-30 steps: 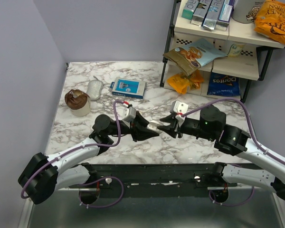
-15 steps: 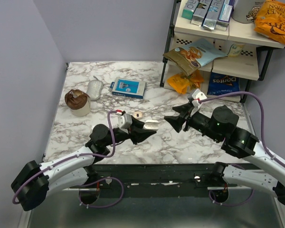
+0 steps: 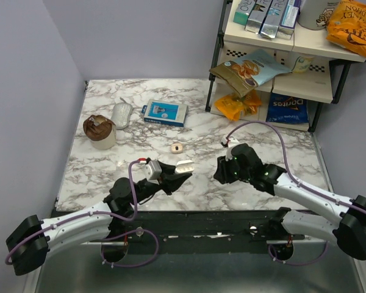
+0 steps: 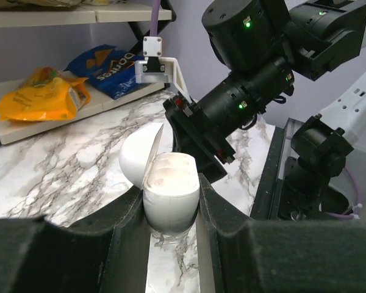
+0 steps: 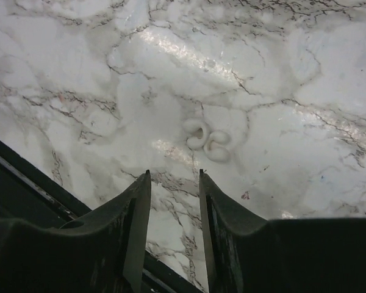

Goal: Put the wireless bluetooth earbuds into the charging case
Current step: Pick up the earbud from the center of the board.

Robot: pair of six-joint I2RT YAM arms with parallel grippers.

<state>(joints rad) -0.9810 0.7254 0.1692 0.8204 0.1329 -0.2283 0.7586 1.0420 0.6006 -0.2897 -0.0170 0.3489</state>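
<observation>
Clamping the case (image 4: 171, 194) by its lower half, the left jaws hold it with the lid hinged open and tipped back. The left wrist view shows its pale inside, but I cannot tell whether anything sits in it. The right jaws point down at the marble surface (image 3: 104, 165) near its front edge, slightly apart with nothing between them. Just past their tips lie the two earbuds (image 5: 207, 138), glossy white and curled, touching each other and resting flat on the surface. In the top view the right arm hides them. The case and the right jaws are near each other but apart. A small round beige piece (image 3: 177, 148) lies behind them, and a blue box (image 3: 165, 112) lies farther back.
</observation>
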